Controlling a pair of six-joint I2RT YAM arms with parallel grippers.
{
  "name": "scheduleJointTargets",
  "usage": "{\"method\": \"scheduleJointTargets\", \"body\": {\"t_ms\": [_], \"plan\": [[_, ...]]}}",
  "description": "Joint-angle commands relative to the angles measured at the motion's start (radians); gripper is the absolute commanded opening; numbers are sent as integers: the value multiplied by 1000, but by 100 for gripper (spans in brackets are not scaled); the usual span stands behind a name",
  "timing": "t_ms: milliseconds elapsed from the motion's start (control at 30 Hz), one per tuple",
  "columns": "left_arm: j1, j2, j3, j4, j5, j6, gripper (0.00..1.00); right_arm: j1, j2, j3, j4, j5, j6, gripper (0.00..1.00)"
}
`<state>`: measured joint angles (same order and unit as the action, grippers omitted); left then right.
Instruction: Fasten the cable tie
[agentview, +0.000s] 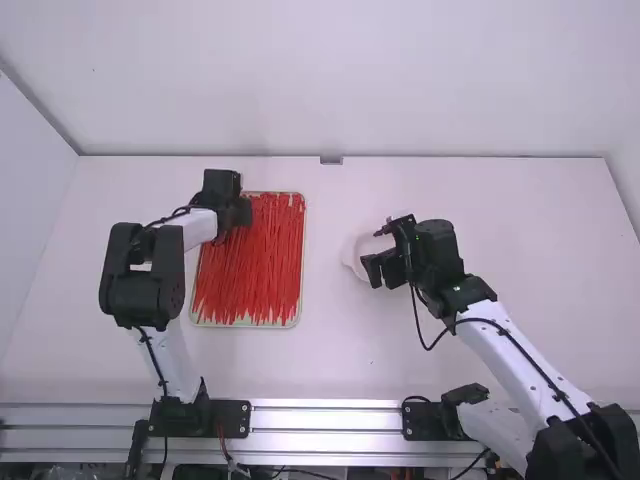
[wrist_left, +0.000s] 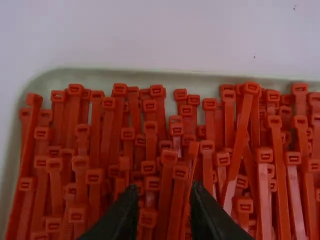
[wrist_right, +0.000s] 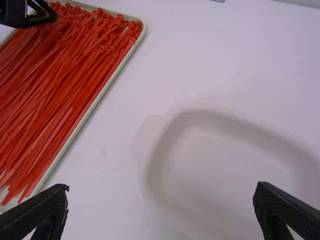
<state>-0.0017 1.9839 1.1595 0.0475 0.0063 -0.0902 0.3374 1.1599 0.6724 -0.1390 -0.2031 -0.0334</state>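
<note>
A heap of red cable ties (agentview: 250, 265) lies in a pale green tray (agentview: 246, 324) left of the table's middle. My left gripper (agentview: 235, 212) hovers low over the tray's far left corner. In the left wrist view it (wrist_left: 162, 210) is open, both fingers (wrist_left: 127, 215) down among the tie heads (wrist_left: 150, 130), with nothing clamped. My right gripper (agentview: 383, 262) hangs over the table's middle beside a shallow white dish (agentview: 352, 258). Its fingers (wrist_right: 42, 210) are spread wide apart and empty in the right wrist view, with the dish (wrist_right: 225, 160) below and beyond them.
The tray's rim (wrist_left: 150, 77) runs just past the tie heads, with bare white table beyond it. Between the tray (wrist_right: 107, 85) and the dish is a strip of free table. White walls close in the back and sides.
</note>
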Motion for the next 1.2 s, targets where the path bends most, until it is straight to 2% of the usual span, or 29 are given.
{"method": "scheduleJointTargets", "body": {"t_ms": [0, 1167], "plan": [[3, 2, -15, 4, 4, 4, 28, -4, -14, 34, -3, 2, -2, 99], [3, 18, -52, 50, -26, 5, 24, -4, -14, 34, -8, 1, -1, 99]]}}
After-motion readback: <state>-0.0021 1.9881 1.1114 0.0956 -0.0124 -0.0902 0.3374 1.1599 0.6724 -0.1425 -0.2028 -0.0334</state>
